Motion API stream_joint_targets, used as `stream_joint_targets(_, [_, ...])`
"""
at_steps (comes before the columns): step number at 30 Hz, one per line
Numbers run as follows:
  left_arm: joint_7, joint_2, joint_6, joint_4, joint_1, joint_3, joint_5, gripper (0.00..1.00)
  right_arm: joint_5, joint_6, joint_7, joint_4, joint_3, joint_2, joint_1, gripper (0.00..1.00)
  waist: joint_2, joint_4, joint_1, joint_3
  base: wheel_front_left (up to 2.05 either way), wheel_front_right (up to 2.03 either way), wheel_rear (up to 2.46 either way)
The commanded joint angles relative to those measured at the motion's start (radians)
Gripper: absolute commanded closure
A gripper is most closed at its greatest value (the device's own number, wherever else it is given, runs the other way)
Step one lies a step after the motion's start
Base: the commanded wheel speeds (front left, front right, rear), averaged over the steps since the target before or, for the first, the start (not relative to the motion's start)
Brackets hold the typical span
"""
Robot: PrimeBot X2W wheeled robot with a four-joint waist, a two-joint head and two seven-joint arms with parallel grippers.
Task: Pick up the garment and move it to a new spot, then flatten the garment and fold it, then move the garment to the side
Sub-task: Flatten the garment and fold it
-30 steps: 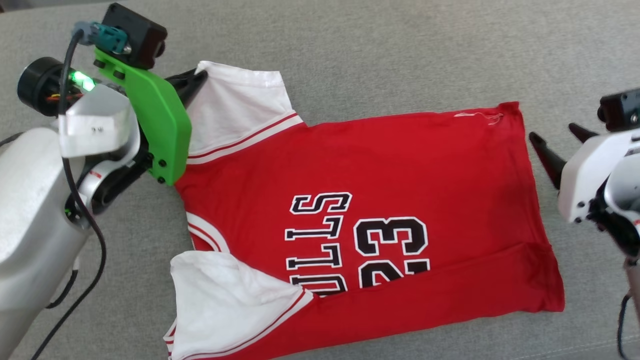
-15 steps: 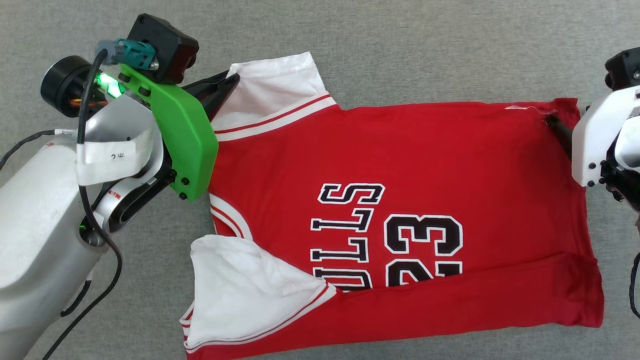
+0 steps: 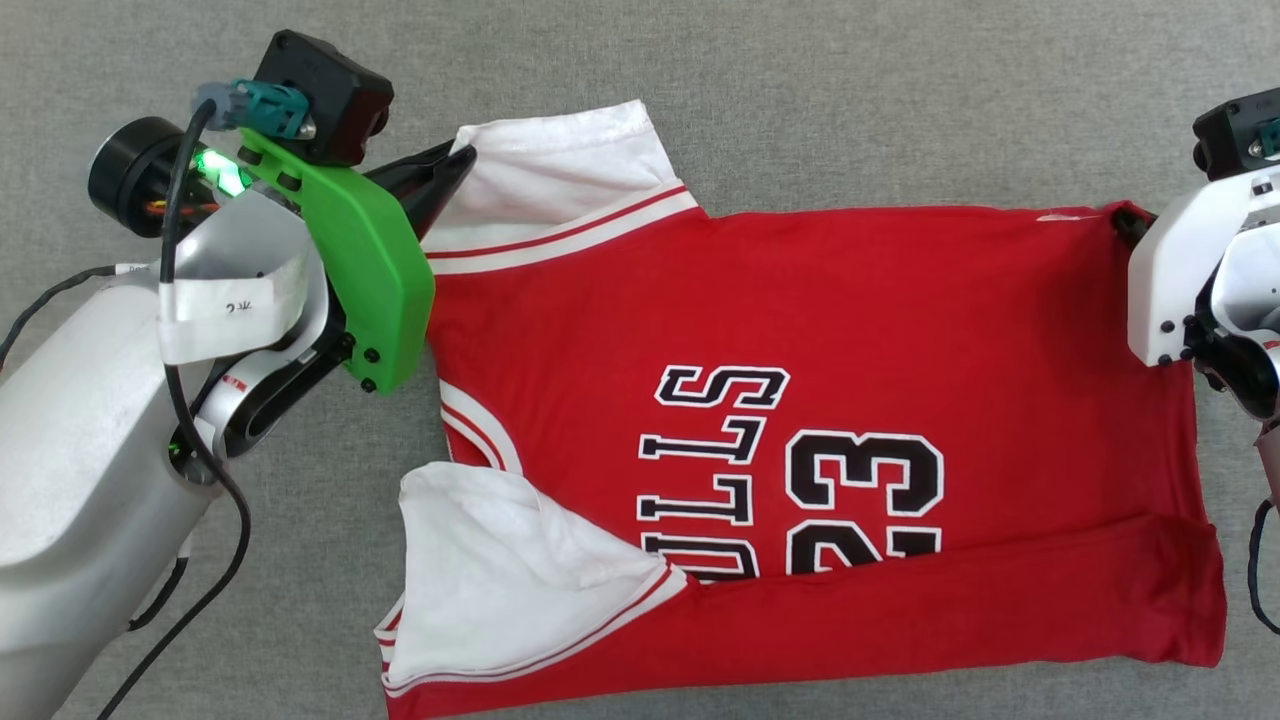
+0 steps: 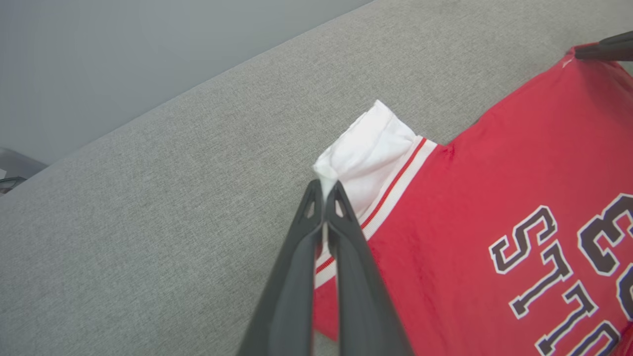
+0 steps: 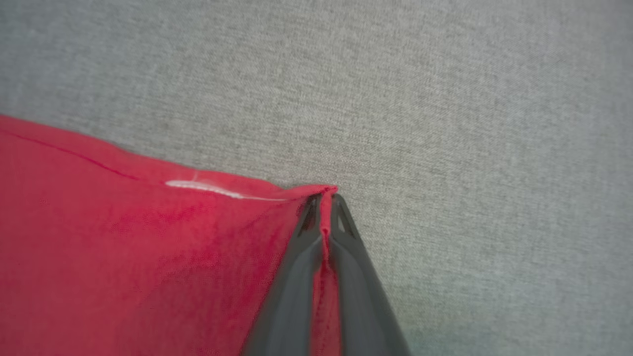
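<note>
The red Bulls jersey [image 3: 850, 330] lies flat on the grey fabric surface [image 3: 800, 100], its near edge folded over. At the far edge, the left gripper [image 4: 325, 187] pinches the white sleeve [image 3: 560, 170] corner, and the right gripper [image 5: 324, 199] pinches the red hem corner.

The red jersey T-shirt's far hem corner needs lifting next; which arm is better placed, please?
Right: the right gripper is shut on that red hem corner, whereas the left gripper grips the white sleeve at the opposite end.

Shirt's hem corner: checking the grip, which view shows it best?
Right wrist view: hem corner pinched in the shut right end effector, close up. Head view half hides it behind the wrist; left wrist view shows it small, far off.
</note>
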Motion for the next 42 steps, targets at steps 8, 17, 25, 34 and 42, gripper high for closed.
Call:
stream_joint_targets(8, [-0.074,-0.013,0.007,0.068,0.047,0.015,0.002,1.0,0.022,-0.001,-0.109,0.007,-0.02,0.008,0.021,1.0,0.0113,-0.016,0.0,-0.095,0.0,0.0,0.0])
stream_joint_targets(17, [-0.138,-0.021,0.029,0.081,0.136,0.021,-0.023,1.0,0.127,-0.001,-0.179,-0.055,-0.063,0.002,0.142,1.0,0.0113,-0.01,0.0,-0.209,0.0,0.0,0.0])
stream_joint_targets(25, [-0.169,-0.008,0.083,-0.006,0.273,0.012,-0.043,1.0,0.223,-0.001,-0.22,-0.145,-0.099,-0.036,0.31,1.0,0.0113,0.016,0.0,-0.294,0.0,0.0,0.0])
stream_joint_targets(34, [-0.176,0.046,0.143,-0.131,0.473,-0.001,-0.094,1.0,0.312,-0.001,-0.263,-0.289,-0.083,-0.088,0.491,1.0,0.0113,0.041,0.0,-0.348,0.0,0.0,0.0])
stream_joint_targets(42, [-0.187,0.086,0.168,-0.178,0.619,-0.025,-0.131,1.0,0.365,-0.001,-0.264,-0.372,-0.044,-0.15,0.611,1.0,0.0113,0.05,0.0,-0.36,0.0,0.0,0.0])
